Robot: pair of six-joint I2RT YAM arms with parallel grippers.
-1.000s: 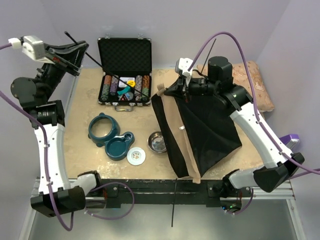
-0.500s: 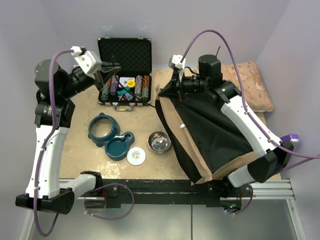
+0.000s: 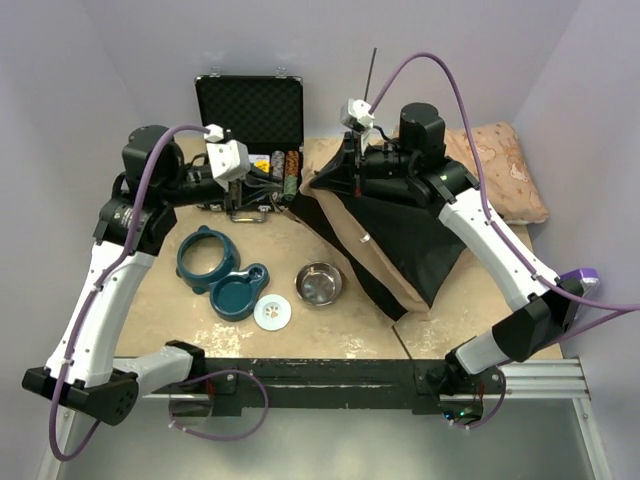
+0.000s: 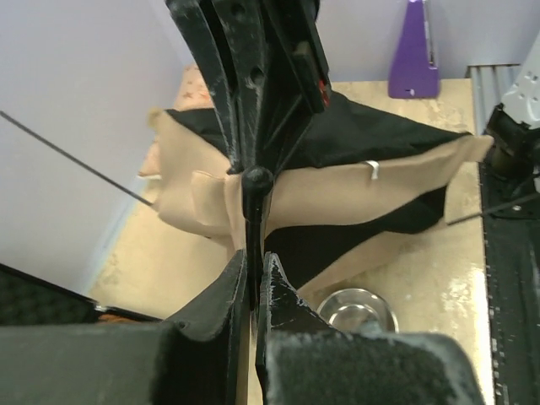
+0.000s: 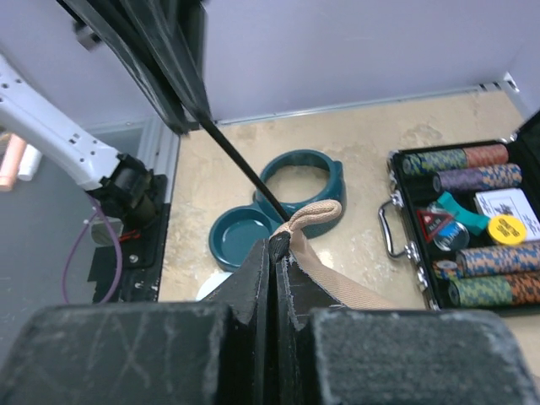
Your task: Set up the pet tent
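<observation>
Both clenched: left pincer [image 4: 253, 274] grips a thin pole [image 4: 255, 221]; right pincer [image 5: 274, 253] pinches the pet tent [image 3: 400, 228].

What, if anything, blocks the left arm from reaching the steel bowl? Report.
Probably reachable: the steel bowl sits uncovered beside the pet tent. But the left gripper is shut on the tent's pole, so its jaws aren't free.

From above, the right gripper [image 3: 345, 172] covers the far tip of the pet tent [image 3: 400, 235], and your left arm [image 3: 110, 270] hides part of the chip case [image 3: 250, 110]. At the right wrist, the case runs off the picture's right edge. At the left wrist, the pole [image 4: 253, 211] pinched in the left gripper [image 4: 253, 261] is in view, and that gripper hides part of the steel bowl [image 4: 359, 308].
</observation>
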